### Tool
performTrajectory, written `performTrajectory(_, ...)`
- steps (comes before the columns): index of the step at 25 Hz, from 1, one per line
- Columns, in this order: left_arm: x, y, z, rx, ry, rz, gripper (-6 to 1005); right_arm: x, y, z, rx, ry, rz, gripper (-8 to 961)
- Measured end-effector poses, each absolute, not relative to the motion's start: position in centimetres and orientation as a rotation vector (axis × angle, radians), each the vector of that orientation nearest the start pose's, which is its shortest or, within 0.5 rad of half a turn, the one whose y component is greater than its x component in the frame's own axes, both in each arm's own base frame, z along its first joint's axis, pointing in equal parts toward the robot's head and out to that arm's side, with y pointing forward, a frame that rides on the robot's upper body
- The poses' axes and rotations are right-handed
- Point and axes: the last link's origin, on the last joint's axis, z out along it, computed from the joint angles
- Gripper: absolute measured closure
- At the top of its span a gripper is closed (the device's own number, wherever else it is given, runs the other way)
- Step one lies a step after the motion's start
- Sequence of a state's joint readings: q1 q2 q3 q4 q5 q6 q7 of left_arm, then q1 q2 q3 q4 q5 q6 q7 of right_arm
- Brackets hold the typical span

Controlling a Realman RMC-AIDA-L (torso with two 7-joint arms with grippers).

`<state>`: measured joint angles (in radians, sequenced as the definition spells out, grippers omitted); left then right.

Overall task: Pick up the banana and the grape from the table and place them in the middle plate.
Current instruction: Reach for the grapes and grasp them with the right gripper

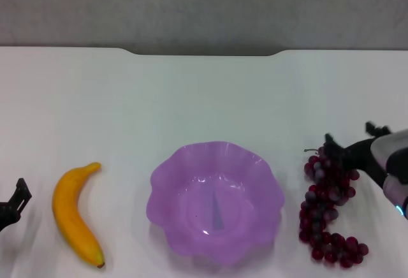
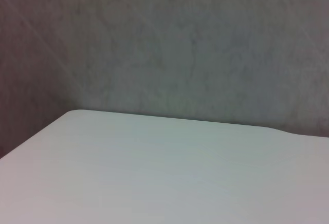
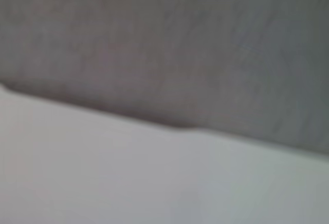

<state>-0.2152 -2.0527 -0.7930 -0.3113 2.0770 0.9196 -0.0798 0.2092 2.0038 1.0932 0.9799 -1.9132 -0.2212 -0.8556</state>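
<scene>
In the head view the banana (image 1: 75,215) lies on the white table (image 1: 191,93) to the left of the purple scalloped plate (image 1: 215,201), which is empty. The bunch of dark red grapes (image 1: 326,211) lies on the table right of the plate. My right gripper (image 1: 350,135) comes in from the right edge and sits over the upper end of the bunch, its dark fingers spread apart. My left gripper (image 1: 15,203) shows at the far left edge, left of the banana and apart from it. Both wrist views show only tabletop and wall.
The table's notched far edge (image 1: 204,53) runs along a grey wall. The left wrist view shows a table corner (image 2: 72,112) and the right wrist view shows the notch in the table edge (image 3: 175,125).
</scene>
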Motion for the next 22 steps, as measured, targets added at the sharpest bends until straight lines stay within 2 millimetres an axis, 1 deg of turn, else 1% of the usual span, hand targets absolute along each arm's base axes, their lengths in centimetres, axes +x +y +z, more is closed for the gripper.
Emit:
performTrajectory(2, -40.2, 26.5, -2.8, -1.443, -0.916, -0.453, 107, 28.9, 34.8, -4.4, -1.906, 0.787, 0.240, 96)
performTrajectory(4, -40.2, 26.4, -2.8, -1.443, -0.917, -0.452, 107, 28.8, 35.1, -3.8, -1.954, 0.876, 0.257, 98)
performTrajectory(6, -40.3, 26.4, -2.7, -1.442, -0.917, -0.450, 108, 28.6, 35.6, -2.9, -1.989, 0.960, 0.282, 100)
performTrajectory(10, -40.3, 26.4, -2.7, -1.443, -0.916, -0.449, 108, 28.1, 36.6, -1.4, -2.016, 1.053, 0.277, 105)
performTrajectory(13, -40.2, 26.5, -2.7, -1.444, -0.914, -0.451, 109, 27.4, 37.4, -0.4, -2.024, 1.127, 0.190, 108)
performTrajectory(17, -40.1, 26.6, -2.7, -1.445, -0.913, -0.452, 110, 26.6, 38.4, 0.5, -2.007, 1.148, -0.030, 112)
performTrajectory(20, -40.1, 26.6, -2.7, -1.446, -0.913, -0.452, 110, 26.1, 38.7, 0.5, -2.007, 1.147, -0.119, 116)
performTrajectory(22, -40.1, 26.6, -2.7, -1.446, -0.912, -0.453, 111, 25.9, 38.6, 0.3, -2.013, 1.157, -0.128, 121)
